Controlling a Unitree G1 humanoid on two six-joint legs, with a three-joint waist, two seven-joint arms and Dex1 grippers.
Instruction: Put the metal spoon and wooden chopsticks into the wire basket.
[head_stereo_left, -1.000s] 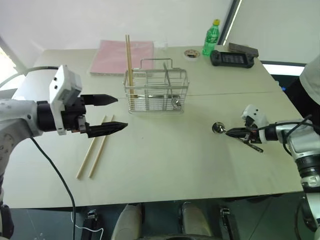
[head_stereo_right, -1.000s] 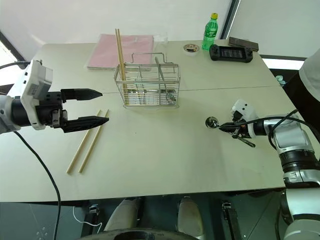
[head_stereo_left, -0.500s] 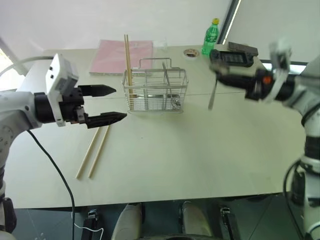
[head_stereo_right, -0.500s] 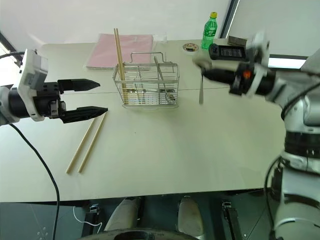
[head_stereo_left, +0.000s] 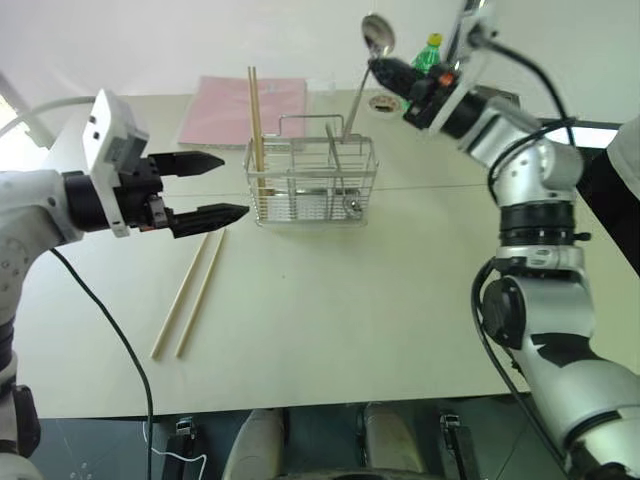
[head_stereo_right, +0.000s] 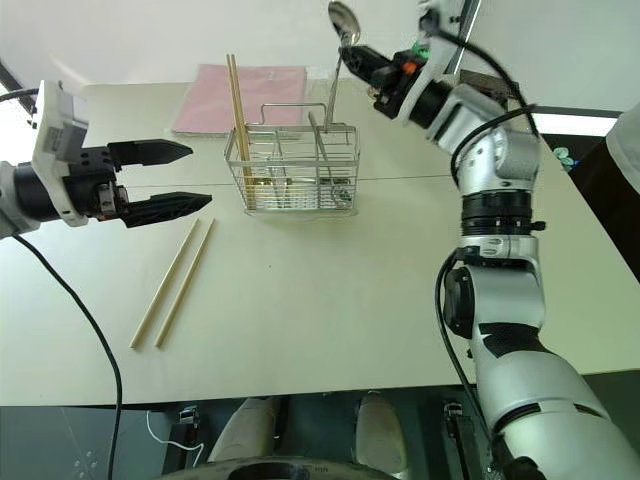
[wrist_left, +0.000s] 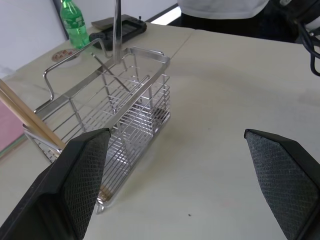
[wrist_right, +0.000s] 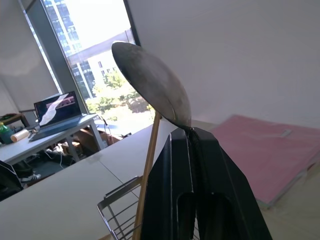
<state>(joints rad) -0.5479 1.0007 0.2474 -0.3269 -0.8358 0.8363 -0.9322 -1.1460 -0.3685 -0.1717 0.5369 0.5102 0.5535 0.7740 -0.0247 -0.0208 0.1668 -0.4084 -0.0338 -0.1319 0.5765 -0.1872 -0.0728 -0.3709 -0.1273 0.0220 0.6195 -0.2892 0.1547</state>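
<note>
My right gripper is shut on the metal spoon, gripping it just under the bowl. The spoon stands bowl-up, and its thin handle slants down to about rim level over the right end of the wire basket. The basket stands mid-table with a pair of wooden chopsticks upright in its left end. Another pair of chopsticks lies flat on the table, left of the basket. My left gripper hovers open above that pair's far ends, pointing at the basket, with nothing between its fingers.
A pink folder lies behind the basket. A green bottle, a tape roll and a black device sit at the table's back right. A person in white stands by the right edge.
My right gripper has risen from low over the table's right side and swung left, carrying the spoon and turning it bowl-up over the basket. The left gripper has barely moved.
</note>
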